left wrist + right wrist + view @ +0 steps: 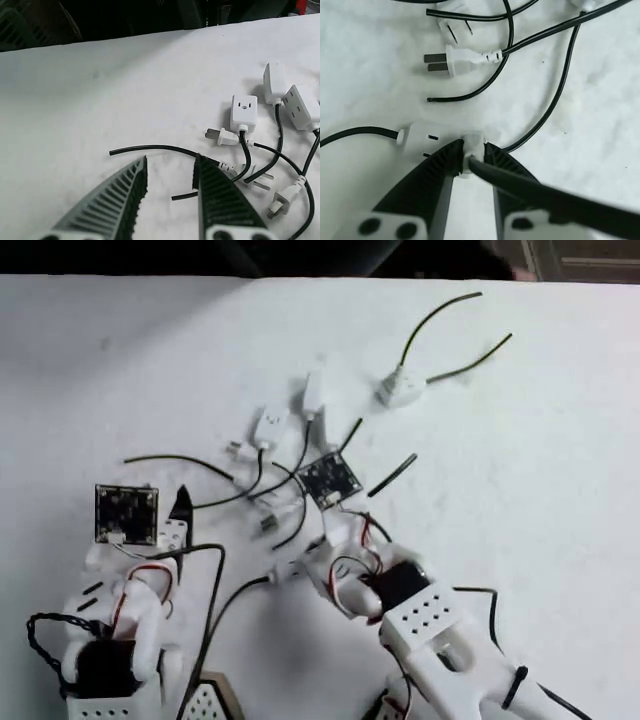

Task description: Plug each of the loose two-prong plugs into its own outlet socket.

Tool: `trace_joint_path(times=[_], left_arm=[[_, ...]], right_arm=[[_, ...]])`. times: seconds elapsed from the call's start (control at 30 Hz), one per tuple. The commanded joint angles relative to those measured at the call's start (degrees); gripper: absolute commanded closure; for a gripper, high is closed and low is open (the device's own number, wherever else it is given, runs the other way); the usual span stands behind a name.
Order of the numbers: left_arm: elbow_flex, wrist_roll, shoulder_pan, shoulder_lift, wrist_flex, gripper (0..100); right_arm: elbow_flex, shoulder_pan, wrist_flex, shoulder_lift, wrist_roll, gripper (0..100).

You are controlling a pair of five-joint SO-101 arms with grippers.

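First, right wrist view. Find right gripper (472,150) clenched on held plug (471,142), white body pinched between ribbed black fingers (437,172). Note socket (420,138) touching that plug at the fingertips: white, blocky, two dark slots on the visible face, black cable (355,132) leaving the far end. Take socket's long axis as crosswise to the fingers, and by judgement press along that axis. Prong seating not determinable. Beyond the fingertips, well apart, see loose plug (455,61): white, two flat prongs, long axis roughly parallel to socket.

Next, left wrist view. Find left gripper (170,167) with jaws spread and nothing between. Ahead and off to one side, locate spare socket (244,111), a white cube with slotted face turned toward the camera. Locate spare plug (225,136) just beside it, lying crosswise, prongs aimed away from the cube rather than into it. Expect, by judgement, a turn of that plug before insertion.

Last, high view. Place right gripper (320,543) near the middle of table (520,520), low against the surface, with socket (288,567) just beside it on the side toward the left arm. Place left gripper (180,512) well apart, pointing toward the cable tangle. Rate left arm as nearer to spare plug (237,450) and spare socket (270,425). Rate right arm as nearer to loose plug (270,523), lying between the two grippers.
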Motion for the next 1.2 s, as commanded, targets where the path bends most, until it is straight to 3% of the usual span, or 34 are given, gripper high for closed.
trace_joint_path(times=[0.0, 0.17, 0.53, 1.03, 1.17], left_arm=[[-0.62, 0.26, -0.57, -0.04, 0.09, 84], [-0.79, -1.76, -1.10, -0.04, 1.32, 84], [-2.29, -2.90, -10.77, -0.13, 3.25, 84], [-1.76, -3.25, -10.51, -0.13, 3.34, 84], [0.18, -7.82, -8.31, -0.04, 3.34, 84]], right_arm=[[0.35, 0.57, -2.86, -1.19, -1.67, 98.2], [0.26, 0.57, -2.95, -1.01, -2.20, 98.2], [-2.99, 0.66, 5.85, -1.45, -0.09, 98.2], [-10.64, 0.92, 12.88, -1.45, -0.35, 98.2], [-16.88, 1.01, 19.30, -1.45, -3.08, 98.2]])
